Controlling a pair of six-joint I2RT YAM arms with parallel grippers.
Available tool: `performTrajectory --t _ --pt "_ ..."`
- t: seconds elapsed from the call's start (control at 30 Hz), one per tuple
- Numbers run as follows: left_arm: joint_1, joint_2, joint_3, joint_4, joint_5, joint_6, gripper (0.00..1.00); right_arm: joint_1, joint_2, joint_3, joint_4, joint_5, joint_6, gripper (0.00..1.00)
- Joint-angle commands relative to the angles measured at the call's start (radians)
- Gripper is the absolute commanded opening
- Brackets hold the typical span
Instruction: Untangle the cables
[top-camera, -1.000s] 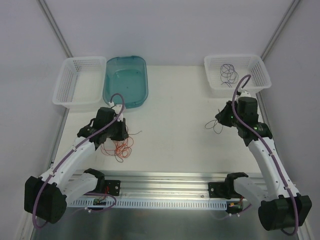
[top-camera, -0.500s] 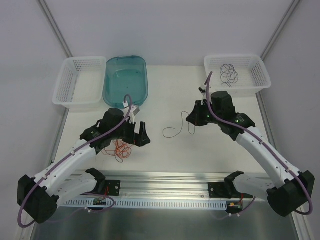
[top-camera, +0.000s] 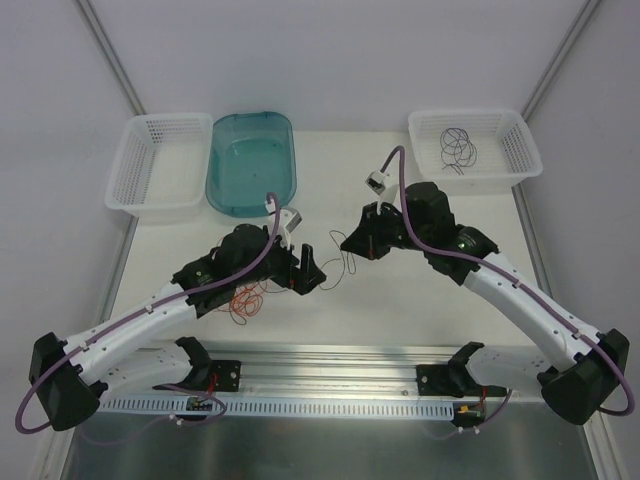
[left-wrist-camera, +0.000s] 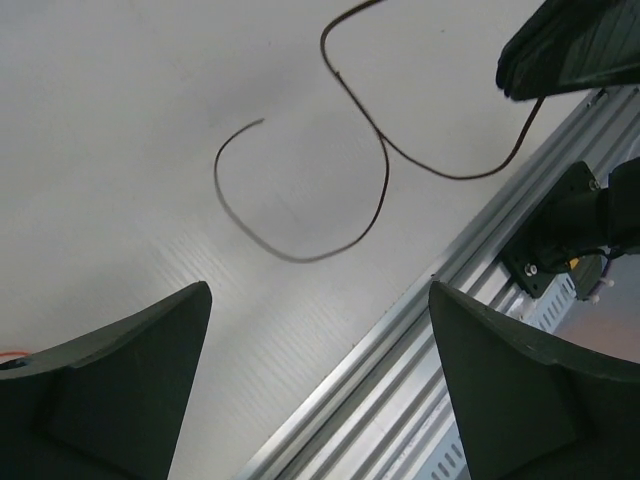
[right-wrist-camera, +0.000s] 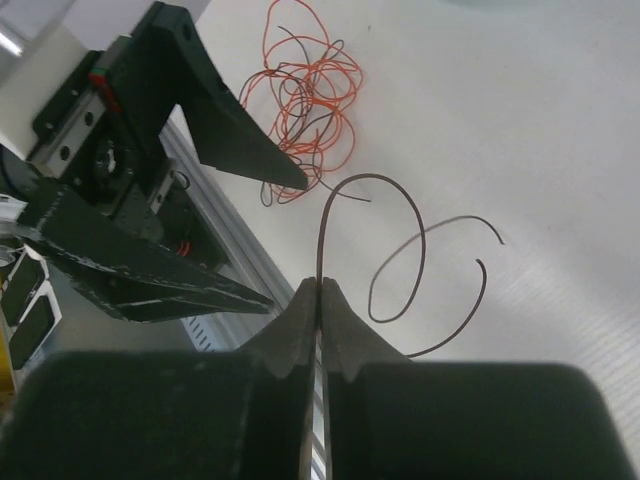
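Note:
My right gripper (top-camera: 352, 243) (right-wrist-camera: 320, 283) is shut on one thin dark cable (right-wrist-camera: 420, 235), which curls away from its tips in loose loops over the white table. In the left wrist view the same dark cable (left-wrist-camera: 300, 257) lies ahead of my left gripper (left-wrist-camera: 318, 290), which is wide open with nothing between its fingers. From above, my left gripper (top-camera: 308, 272) sits just left of the dark cable (top-camera: 338, 266). A tangle of orange-red cables (top-camera: 245, 300) (right-wrist-camera: 310, 100) lies on the table to the left of the left gripper. More dark cables (top-camera: 458, 148) rest in the right basket.
A white mesh basket (top-camera: 125, 190) and a teal tub (top-camera: 250, 205) stand at the back left. Another white basket (top-camera: 525, 160) is at the back right. An aluminium rail (top-camera: 330, 360) runs along the near edge, close below both grippers.
My left gripper has opened and moved right toward the centre. My right arm has carried the dark cable left from the right side to the middle.

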Motion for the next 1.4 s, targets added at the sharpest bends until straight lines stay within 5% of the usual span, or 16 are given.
performTrajectory --t 0.0,0.33,0.5,0.8,1.07,1.17,1.37 --pt "-0.036 0.033 -0.023 0.177 -0.067 0.004 0.90 0.020 0.001 0.049 0.105 -0.077 0.040 0.01" --pt "-0.096 0.132 -0.081 0.396 -0.088 0.018 0.75 0.054 0.009 0.055 0.164 -0.108 0.077 0.01" --pt "-0.100 0.172 -0.100 0.475 -0.090 -0.002 0.53 0.066 0.009 0.051 0.181 -0.114 0.090 0.01" --pt "-0.105 0.176 -0.123 0.567 -0.075 -0.037 0.38 0.069 -0.002 0.028 0.187 -0.103 0.098 0.01" --pt "-0.105 0.109 -0.170 0.574 -0.166 -0.052 0.00 0.066 -0.006 0.014 0.156 -0.071 0.075 0.02" --pt "-0.105 0.078 -0.179 0.552 -0.226 -0.056 0.00 0.067 -0.011 0.011 0.107 -0.033 0.051 0.06" --pt "-0.103 0.026 -0.126 0.438 -0.334 -0.011 0.00 0.067 -0.039 -0.012 0.043 0.050 0.009 0.34"
